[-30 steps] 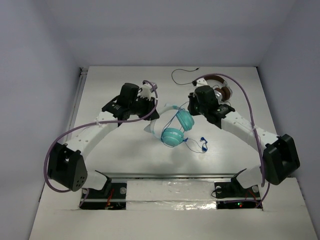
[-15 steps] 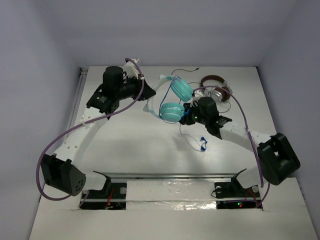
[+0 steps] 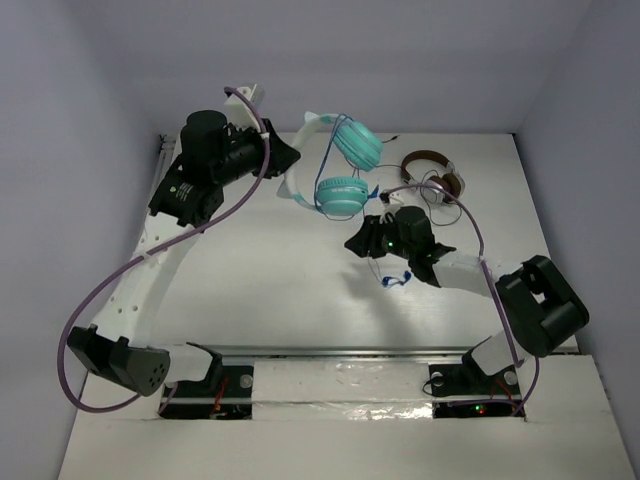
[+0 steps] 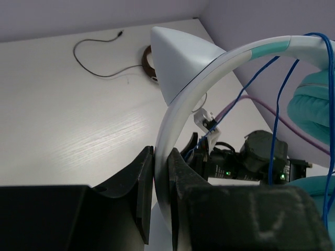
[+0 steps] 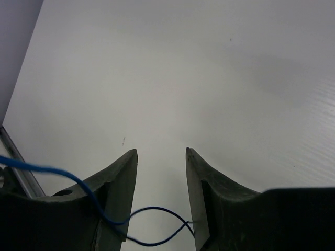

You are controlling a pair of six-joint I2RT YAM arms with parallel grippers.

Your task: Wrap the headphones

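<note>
Since the left gripper (image 4: 161,159), clenched on the headband (image 4: 175,117), lifted the headphones (image 3: 345,165), their cable (image 5: 152,209) hangs free below them for winding; right gripper (image 5: 161,157) released.

Left arm up high, right arm low and folded.

The left arm (image 3: 150,265) reaches up and away from its base at the near left, with its wrist turned toward the middle. The left pincer (image 4: 160,175) has both fingers pressed against either side of the band of the headphones (image 4: 175,117), holding them aloft. The right arm (image 3: 470,272) bends sharply at the elbow and its forearm lies low. The right pincer (image 5: 161,157) points toward the left side, its fingers parted.
</note>
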